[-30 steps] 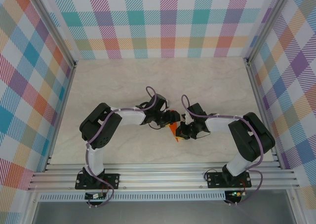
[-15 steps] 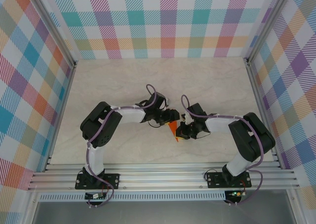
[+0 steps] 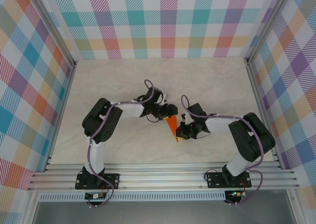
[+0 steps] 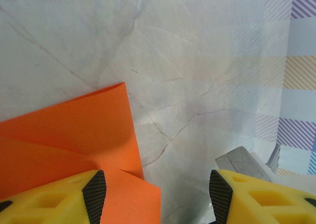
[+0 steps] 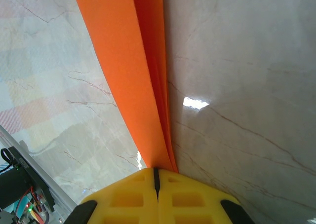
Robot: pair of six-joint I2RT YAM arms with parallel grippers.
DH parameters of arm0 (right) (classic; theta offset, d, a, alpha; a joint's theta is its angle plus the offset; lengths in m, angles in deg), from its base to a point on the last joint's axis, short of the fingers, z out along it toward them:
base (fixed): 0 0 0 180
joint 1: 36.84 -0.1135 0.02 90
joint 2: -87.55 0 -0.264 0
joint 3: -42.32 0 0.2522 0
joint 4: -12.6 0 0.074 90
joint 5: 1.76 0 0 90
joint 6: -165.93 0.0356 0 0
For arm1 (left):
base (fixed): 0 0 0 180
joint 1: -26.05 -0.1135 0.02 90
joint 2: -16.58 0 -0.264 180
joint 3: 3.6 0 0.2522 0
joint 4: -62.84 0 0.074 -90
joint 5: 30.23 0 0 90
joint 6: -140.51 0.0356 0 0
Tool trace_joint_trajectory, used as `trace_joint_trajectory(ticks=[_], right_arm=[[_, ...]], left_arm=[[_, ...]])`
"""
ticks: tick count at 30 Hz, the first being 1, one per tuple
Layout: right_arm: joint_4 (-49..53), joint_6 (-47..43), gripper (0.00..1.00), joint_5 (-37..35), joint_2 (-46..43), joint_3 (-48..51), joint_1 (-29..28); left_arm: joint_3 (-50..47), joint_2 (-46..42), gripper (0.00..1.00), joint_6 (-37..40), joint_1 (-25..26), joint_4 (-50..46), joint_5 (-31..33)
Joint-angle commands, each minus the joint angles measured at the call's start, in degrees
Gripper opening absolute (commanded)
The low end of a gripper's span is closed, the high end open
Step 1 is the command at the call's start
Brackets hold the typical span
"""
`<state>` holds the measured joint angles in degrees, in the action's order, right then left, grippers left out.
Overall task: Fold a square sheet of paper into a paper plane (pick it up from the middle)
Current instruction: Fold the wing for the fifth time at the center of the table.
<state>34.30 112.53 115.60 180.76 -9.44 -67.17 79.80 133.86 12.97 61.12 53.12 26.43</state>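
From above, a pale marble-veined table [image 3: 123,81] walled in bright plaid [image 3: 168,21] has the slim orange paper plane [image 3: 172,125], a sharp triangle, between the left gripper [image 3: 170,110] and the right gripper [image 3: 180,133]. At the left wrist, the left gripper [image 4: 155,184] stands with yellow jaws partly spread, clamping nothing, the paper plane's [image 4: 74,130] flat creased layers by one finger [image 4: 94,194]; at the right wrist, the right gripper [image 5: 156,173] is pinched tight on the paper plane's [image 5: 133,76] stacked folds.

Robot lab test cell: marble-look tabletop [image 3: 118,81], aluminium extrusion frame [image 3: 163,177], colourful plaid backdrop walls [image 3: 158,21].
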Motion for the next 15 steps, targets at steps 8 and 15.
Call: trace_joint_trajectory(ticks=[8,15], right_arm=[[9.75,-1.08,0.05,-9.17,4.28,4.11,-0.52],[9.47,-0.89,0.05,-8.86,4.02,3.65,-0.53]], left_arm=[[4.68,5.1,0.61,6.24,-6.56,-2.56,1.1],[6.51,5.68,0.61,6.6,-8.19,-3.93,0.34]])
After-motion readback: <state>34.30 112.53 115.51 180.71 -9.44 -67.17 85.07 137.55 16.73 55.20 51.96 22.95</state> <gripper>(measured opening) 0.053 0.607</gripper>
